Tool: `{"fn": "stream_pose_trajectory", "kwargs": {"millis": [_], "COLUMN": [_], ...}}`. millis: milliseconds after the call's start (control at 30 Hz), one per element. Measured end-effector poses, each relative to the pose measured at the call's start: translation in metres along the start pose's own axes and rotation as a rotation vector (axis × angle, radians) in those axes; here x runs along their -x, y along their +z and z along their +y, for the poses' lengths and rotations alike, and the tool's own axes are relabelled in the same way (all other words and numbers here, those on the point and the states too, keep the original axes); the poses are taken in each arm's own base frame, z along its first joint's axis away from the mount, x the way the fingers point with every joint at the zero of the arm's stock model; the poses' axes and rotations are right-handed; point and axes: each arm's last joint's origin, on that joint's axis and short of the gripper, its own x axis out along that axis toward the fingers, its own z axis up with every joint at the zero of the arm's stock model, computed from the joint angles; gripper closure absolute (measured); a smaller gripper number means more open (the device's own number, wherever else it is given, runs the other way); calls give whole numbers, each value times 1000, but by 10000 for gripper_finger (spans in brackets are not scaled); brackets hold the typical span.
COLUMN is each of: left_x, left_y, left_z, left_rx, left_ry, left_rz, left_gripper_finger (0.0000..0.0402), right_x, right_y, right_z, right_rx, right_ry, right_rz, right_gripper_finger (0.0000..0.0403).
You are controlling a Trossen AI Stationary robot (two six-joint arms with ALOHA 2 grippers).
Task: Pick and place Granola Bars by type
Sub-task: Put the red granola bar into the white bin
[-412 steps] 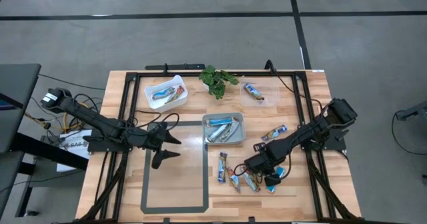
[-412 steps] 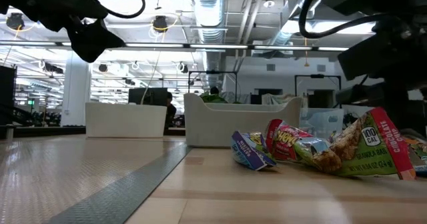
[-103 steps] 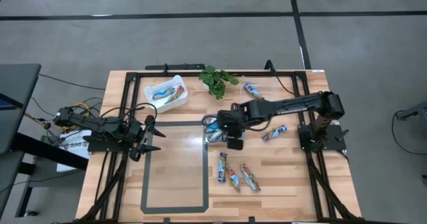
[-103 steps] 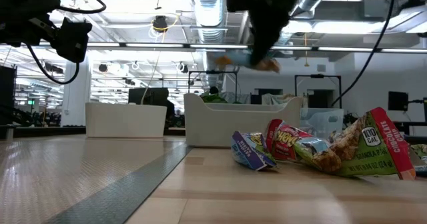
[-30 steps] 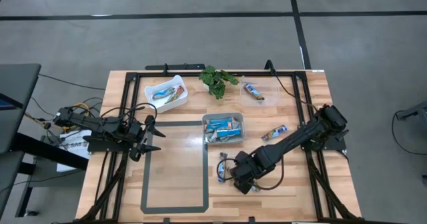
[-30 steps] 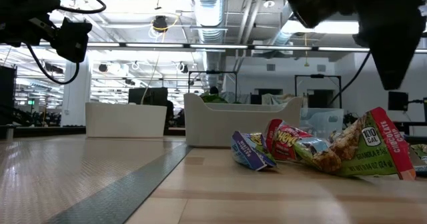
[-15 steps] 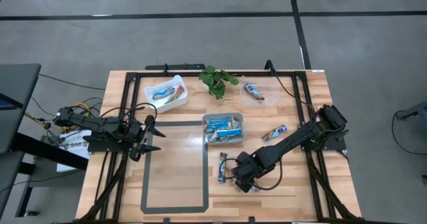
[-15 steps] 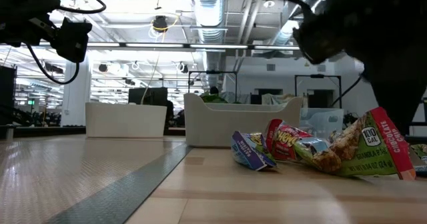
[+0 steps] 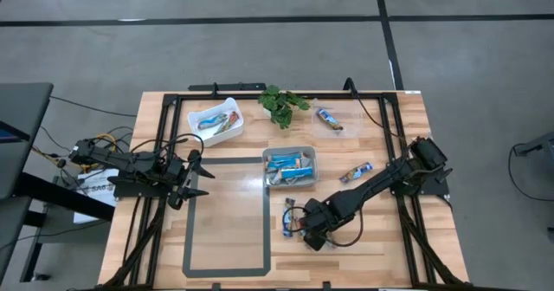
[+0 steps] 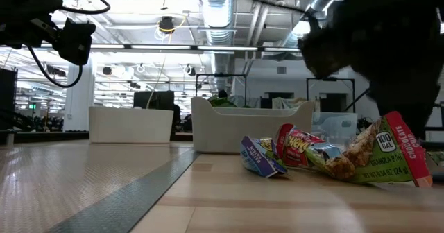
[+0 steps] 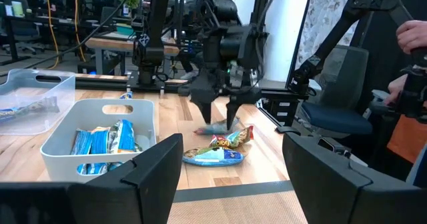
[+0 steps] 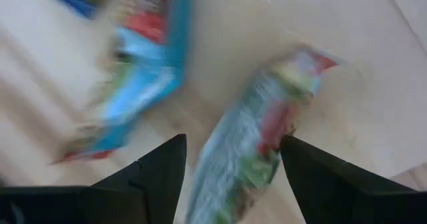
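Three or so Granola Bars (image 9: 294,220) lie loose in a small cluster on the bare wood at lower centre of the high view, just below the grey bin (image 9: 291,166) that already holds blue-wrapped bars; two more lie apart, one toward the right (image 9: 356,172) and one in a clear dish (image 9: 329,119) at upper right, and the white bin (image 9: 215,120) at upper left holds others. Directly over the cluster hangs the right gripper (image 9: 313,231), its fingers spread and nothing between them; its wrist view shows a red-and-green wrapped bar (image 12: 257,134) lying lengthwise in the gap below the jaws. The step in hand looks like the reach for the next pick. What it calls for is a straight descent onto that one bar, closing without catching the neighbouring blue-edged wrapper (image 12: 137,84). The left gripper (image 9: 194,183) waits at mid-left, fingers apart and empty.
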Motion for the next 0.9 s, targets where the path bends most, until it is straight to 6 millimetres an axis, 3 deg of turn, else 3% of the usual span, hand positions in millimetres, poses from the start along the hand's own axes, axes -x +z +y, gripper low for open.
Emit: {"fn": "stream_pose_trajectory", "kwargs": {"millis": [133,367,700,900], "left_x": [0,0,0,0], "left_y": [0,0,0,0], "left_z": [0,0,0,0], "left_rx": [0,0,0,0], "left_ry": [0,0,0,0], "left_rz": [0,0,1,0], "left_gripper_finger": [151,151,151,151], "right_x": [-15,-20,-16,-8], "right_y": [1,3,8,17], "right_z": [-2,-4,-9,-10], "right_rx": [-3,-6,-33,-35], "right_ry": [-46,-66,-78,-26], "right_rz": [42,48,65,34], "right_gripper_finger": [163,175,309,337]}}
